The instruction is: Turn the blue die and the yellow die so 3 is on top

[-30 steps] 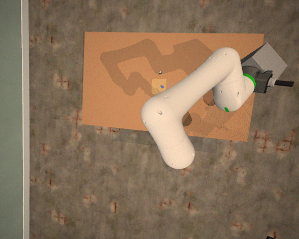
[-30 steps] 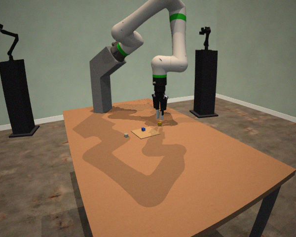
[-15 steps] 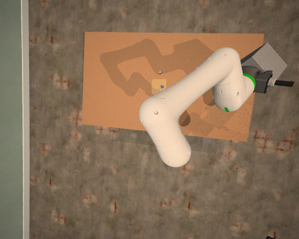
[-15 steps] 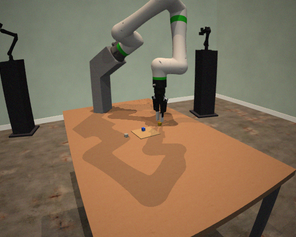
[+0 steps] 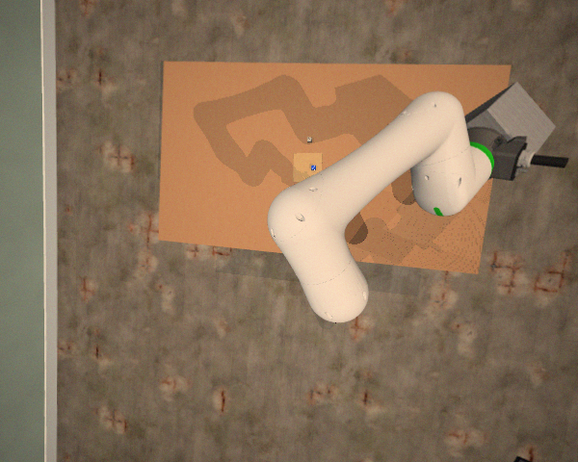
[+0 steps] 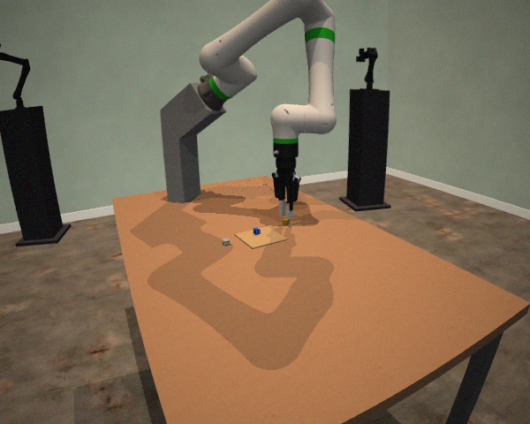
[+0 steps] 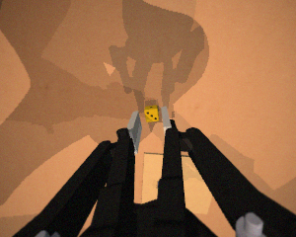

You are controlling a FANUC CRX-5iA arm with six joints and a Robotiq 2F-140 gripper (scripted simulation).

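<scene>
1. The claw (image 6: 285, 215) (image 7: 151, 118) points straight down, its pale fingertips (image 6: 282, 208) spread partway, with a gap between them and nothing pinched.
2. Just below that gap sits the yellow die (image 6: 285, 222) (image 7: 151, 114), resting on the table (image 5: 204, 209) (image 6: 393, 319) (image 7: 242, 74) and off the mat. The wrist view shows a face with three dark pips; I cannot tell for certain which face is on top.
3. Near the claw, to one side and lower than its tips, the mat (image 5: 300, 159) (image 6: 256, 242) (image 7: 153, 183) lies flat on the table.
4. The blue die (image 5: 313, 167) (image 6: 256, 230) is on the mat, farther from the claw than the yellow one. Its top number is too small to read.
5. Farthest from the claw of the three, past the mat, the white die (image 5: 309, 140) (image 6: 226, 242) rests on the table. Its number is too small to read too.
6. Above the claw, the white arm (image 5: 379, 149) (image 6: 320, 72) bends over the table; from the top view it hides both claw and yellow die.
</scene>
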